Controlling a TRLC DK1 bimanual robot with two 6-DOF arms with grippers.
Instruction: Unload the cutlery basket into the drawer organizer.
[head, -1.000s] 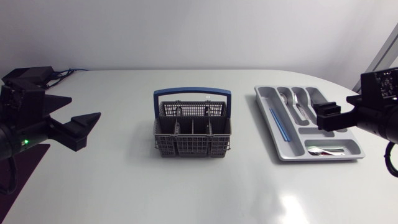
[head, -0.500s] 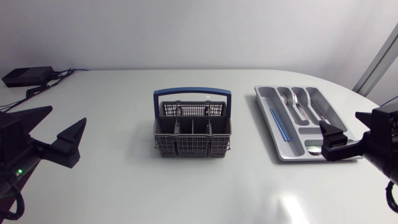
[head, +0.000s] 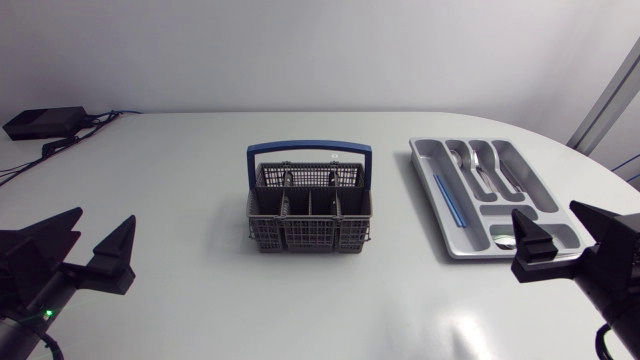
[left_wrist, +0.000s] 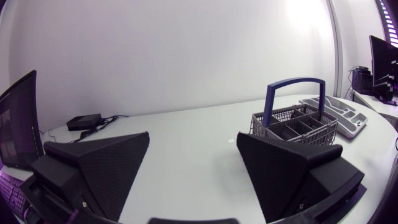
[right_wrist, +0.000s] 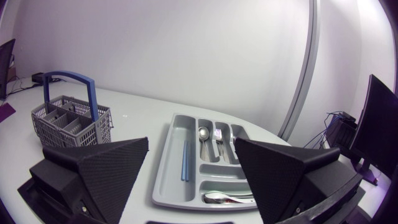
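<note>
A grey mesh cutlery basket (head: 309, 212) with a blue handle stands mid-table; no cutlery shows clearly in it. To its right lies the grey drawer organizer (head: 455, 240), holding spoons and a fork (right_wrist: 219, 135), two blue sticks (right_wrist: 185, 160) and a spoon (right_wrist: 224, 198) in its near cross compartment. My left gripper (head: 100, 228) is open and empty at the near left, far from the basket (left_wrist: 295, 124). At the near right, just in front of the organizer (right_wrist: 163, 186), my right gripper (head: 552, 222) is open with nothing in it.
A small black box (head: 45, 122) with cables sits at the table's far left corner. Bare white tabletop lies between the basket and both grippers.
Both arms have drawn back toward the near edge of the table and sit lower. Their fingers stayed open. Basket and organizer have not moved.
</note>
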